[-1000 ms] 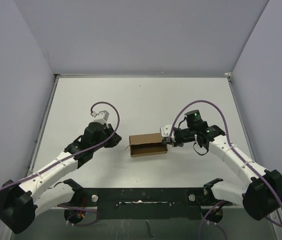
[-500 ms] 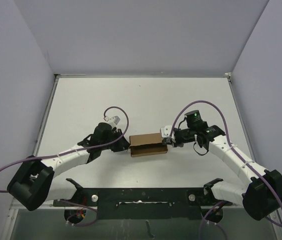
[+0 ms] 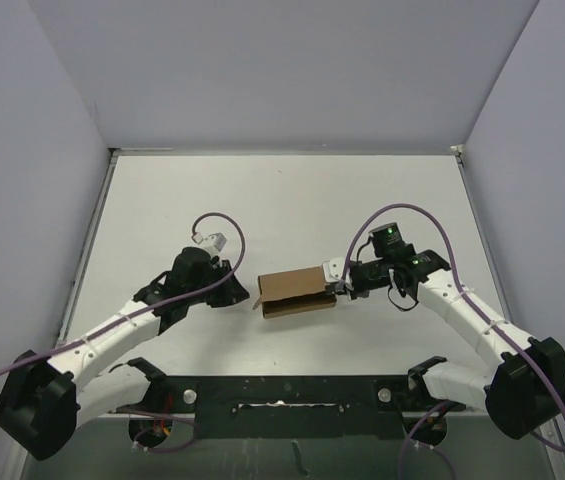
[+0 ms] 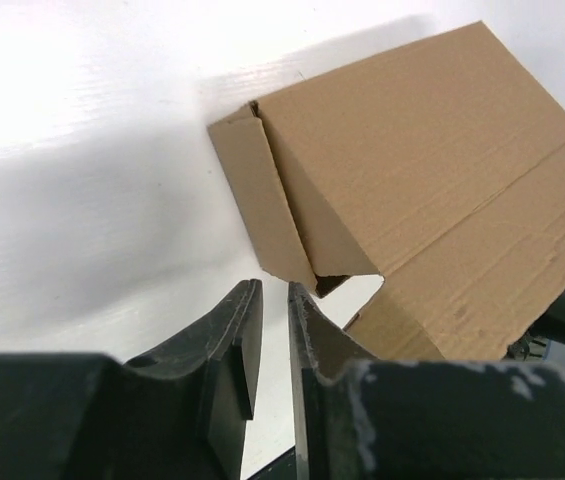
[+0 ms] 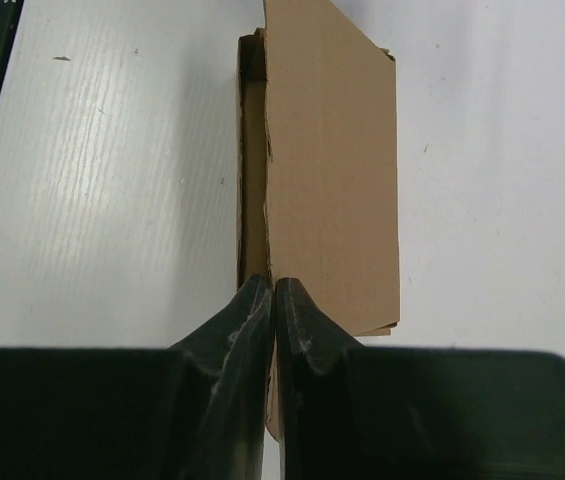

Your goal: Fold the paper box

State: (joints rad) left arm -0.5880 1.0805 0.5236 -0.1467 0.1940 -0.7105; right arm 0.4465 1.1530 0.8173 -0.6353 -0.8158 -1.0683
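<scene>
**Ana:** What is the right gripper [image 5: 272, 285] doing?

**Ben:** Its fingers are pressed tight on a thin wall of the paper box [image 5: 332, 170], at the box's right end.

**Ana:** And the left gripper [image 4: 274, 290]?

**Ben:** Its fingers are a tiny bit apart, with nothing between them. They sit just beside the flap [image 4: 262, 200] at the box's left end.

**Ana:** Where is the box?

**Ben:** It is held up above the white table [image 3: 292, 200], between the two grippers.
</scene>
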